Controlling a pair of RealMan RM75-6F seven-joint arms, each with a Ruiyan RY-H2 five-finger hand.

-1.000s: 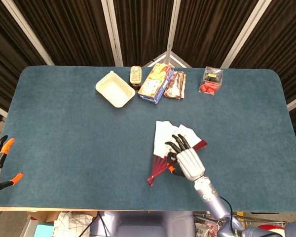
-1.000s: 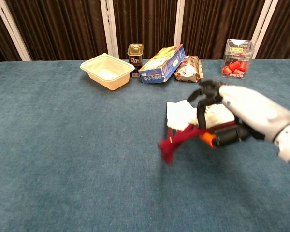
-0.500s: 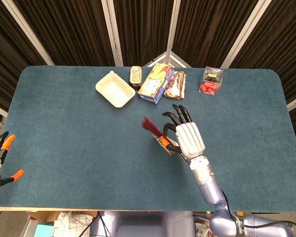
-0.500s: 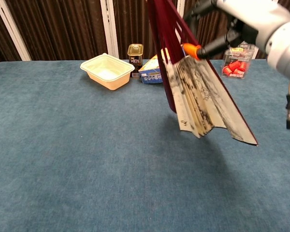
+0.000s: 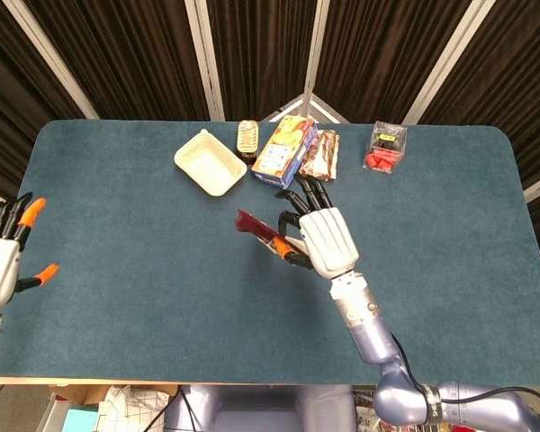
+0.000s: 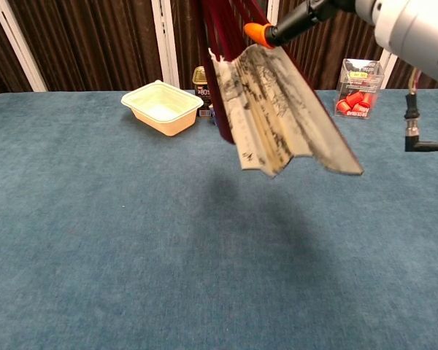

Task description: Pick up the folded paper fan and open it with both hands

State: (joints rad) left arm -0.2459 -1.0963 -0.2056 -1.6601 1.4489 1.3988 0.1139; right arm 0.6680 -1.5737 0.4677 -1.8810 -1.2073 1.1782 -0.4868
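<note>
Right hand (image 5: 319,241) holds the paper fan (image 6: 277,109) up in the air above the middle of the counter (image 5: 144,297), its fingers closed around the dark red ribs while the thumb with the orange tip presses on them. In the chest view the fan hangs partly spread, the white printed folds pointing down and to the right, and it does not touch the counter. Left hand (image 5: 2,261) is well apart from it, at the left edge of the counter, with its fingers spread wide and nothing in them. Along the far side of the counter stand a cream tray (image 5: 210,162), a small dark can (image 5: 247,138), a blue box (image 5: 285,151), a snack packet (image 5: 320,155) and a clear box with red pieces (image 5: 386,147).
</note>
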